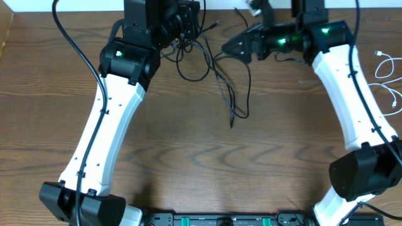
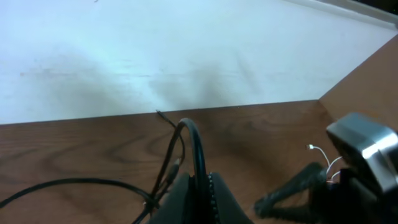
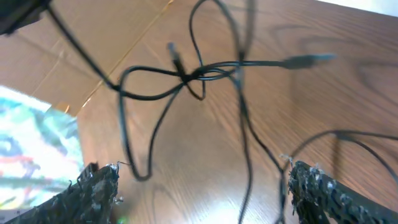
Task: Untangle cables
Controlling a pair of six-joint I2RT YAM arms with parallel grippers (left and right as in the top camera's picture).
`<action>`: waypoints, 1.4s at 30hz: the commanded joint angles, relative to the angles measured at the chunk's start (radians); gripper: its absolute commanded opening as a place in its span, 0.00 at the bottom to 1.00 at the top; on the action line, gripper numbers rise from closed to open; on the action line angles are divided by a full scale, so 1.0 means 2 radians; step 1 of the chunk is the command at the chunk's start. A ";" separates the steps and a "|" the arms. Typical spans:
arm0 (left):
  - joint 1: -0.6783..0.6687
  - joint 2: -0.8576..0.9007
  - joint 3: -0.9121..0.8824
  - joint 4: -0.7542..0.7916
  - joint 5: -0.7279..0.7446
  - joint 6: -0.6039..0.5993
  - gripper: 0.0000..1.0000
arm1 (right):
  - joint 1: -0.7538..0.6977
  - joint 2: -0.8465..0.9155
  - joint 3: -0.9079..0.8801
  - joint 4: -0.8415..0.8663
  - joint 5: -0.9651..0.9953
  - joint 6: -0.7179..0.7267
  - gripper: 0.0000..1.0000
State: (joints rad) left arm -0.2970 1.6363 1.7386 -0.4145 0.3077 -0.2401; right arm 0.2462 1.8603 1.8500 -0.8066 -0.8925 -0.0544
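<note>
Table (image 1: 188, 150) of brown wood is carrying only the white cable. Left gripper (image 1: 183, 26) is sitting at the far edge, its fingers (image 2: 186, 196) pressing together on the black cable (image 3: 189, 76), which is hanging in loops at far centre. Right gripper (image 1: 227, 49) is hovering beside those loops, fingers (image 3: 317, 186) standing apart. White cable (image 1: 384, 66) is lying well apart, near the right edge.

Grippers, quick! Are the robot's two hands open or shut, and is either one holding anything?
The left gripper is shut on the black cable.
The right gripper is open, holding nothing.
</note>
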 commanded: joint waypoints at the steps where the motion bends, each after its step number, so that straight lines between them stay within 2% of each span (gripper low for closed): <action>1: 0.002 -0.001 -0.001 0.004 -0.007 -0.014 0.07 | 0.023 0.000 -0.003 0.006 -0.022 -0.017 0.85; 5: 0.002 -0.001 -0.001 0.004 -0.007 -0.014 0.07 | 0.044 0.011 -0.003 0.021 -0.026 -0.016 0.85; 9: 0.002 -0.001 -0.001 0.004 -0.007 -0.014 0.07 | 0.060 0.032 -0.003 0.033 -0.007 -0.008 0.74; 13: 0.002 -0.001 -0.001 0.004 -0.007 -0.014 0.08 | 0.070 0.061 -0.003 0.052 0.035 0.024 0.70; 16: 0.003 -0.001 -0.001 0.004 -0.007 -0.014 0.07 | 0.077 0.079 -0.003 0.073 0.036 0.029 0.46; 17: 0.004 -0.001 -0.001 0.004 -0.009 -0.014 0.07 | 0.077 0.080 -0.003 0.078 0.040 0.029 0.27; 19: 0.008 -0.001 -0.001 -0.002 -0.035 -0.013 0.07 | 0.071 0.076 -0.002 0.084 0.066 0.040 0.02; 25: 0.044 -0.001 -0.002 -0.034 -0.255 -0.012 0.07 | 0.027 0.039 -0.002 0.066 0.246 0.105 0.01; 28: 0.077 -0.001 -0.002 -0.034 -0.311 -0.011 0.07 | 0.005 0.023 -0.002 0.045 0.345 0.143 0.01; 34: 0.148 -0.002 -0.002 -0.033 -0.343 0.005 0.08 | -0.028 0.021 -0.002 0.002 0.540 0.198 0.01; 39: 0.202 -0.002 -0.001 -0.028 -0.345 0.005 0.08 | -0.051 0.021 -0.002 -0.029 0.617 0.217 0.01; 42: 0.220 -0.002 -0.001 -0.032 -0.332 0.005 0.07 | -0.067 0.021 -0.002 -0.041 0.614 0.221 0.01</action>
State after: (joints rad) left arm 0.0544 1.6367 1.7355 -0.4889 -0.2050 -0.2424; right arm 0.2161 1.8977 1.8473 -0.8688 0.0765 0.3183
